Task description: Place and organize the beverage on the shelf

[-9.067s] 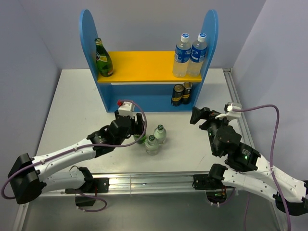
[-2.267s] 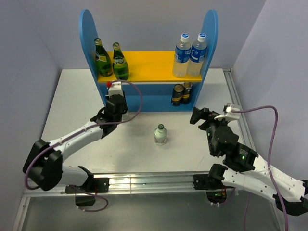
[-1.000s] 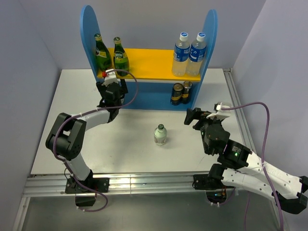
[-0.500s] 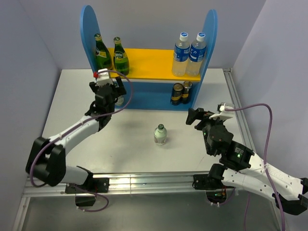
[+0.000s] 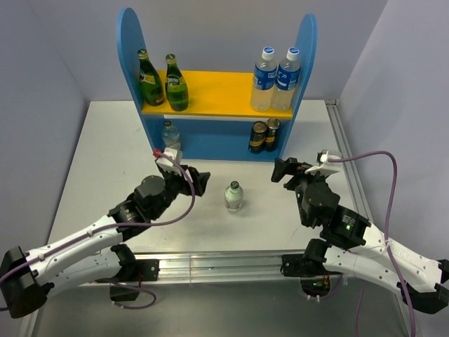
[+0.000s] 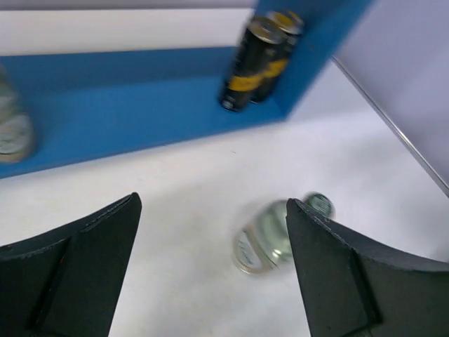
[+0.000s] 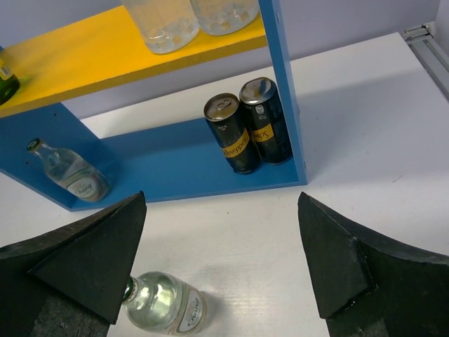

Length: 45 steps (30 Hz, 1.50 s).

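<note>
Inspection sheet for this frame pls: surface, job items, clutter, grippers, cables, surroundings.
Surface: white table, no spills seen.
Job's things: shelf holds two green bottles, two water bottles, two cans, one small clear bottle on its base; one loose bottle stands on the table.
Clutter: nothing seen.
Grippers: left gripper and right gripper open, empty.
Cables: purple cables loop along both arms, clear of the bottles.
Surroundings: pale walls, metal rail at near edge.
</note>
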### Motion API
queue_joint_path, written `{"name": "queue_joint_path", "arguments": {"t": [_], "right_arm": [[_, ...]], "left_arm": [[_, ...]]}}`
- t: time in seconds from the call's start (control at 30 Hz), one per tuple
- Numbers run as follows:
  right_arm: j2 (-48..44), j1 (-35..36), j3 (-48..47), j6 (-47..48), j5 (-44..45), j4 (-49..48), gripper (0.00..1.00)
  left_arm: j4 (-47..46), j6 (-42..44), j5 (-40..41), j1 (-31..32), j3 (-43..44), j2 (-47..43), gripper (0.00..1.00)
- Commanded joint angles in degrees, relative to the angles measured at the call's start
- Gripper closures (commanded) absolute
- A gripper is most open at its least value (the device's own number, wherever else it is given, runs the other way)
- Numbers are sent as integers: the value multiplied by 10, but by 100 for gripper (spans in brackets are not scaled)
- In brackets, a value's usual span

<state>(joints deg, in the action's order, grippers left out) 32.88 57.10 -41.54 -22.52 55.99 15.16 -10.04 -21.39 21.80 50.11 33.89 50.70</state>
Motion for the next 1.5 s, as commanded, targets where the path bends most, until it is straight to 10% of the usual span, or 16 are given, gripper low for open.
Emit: {"name": "queue_joint_path", "arguments": {"t": [0.0,1.03,1.3,1.47], "right_arm": [[-3,-2,0,-5,16,-8,5],[-20,-2,7,-9,20,-3,5],[-19,-2,8,-9,21,-4,5],[-22,-3,8,-11,22,-2,5]], "left_arm": [[8,-28,-56,40,-1,-11,10],[-129,-17,-9,131,144,342,25],[-125,-23,16,132,141,348,82],[-114,-22,25,134,149,357,96]]}}
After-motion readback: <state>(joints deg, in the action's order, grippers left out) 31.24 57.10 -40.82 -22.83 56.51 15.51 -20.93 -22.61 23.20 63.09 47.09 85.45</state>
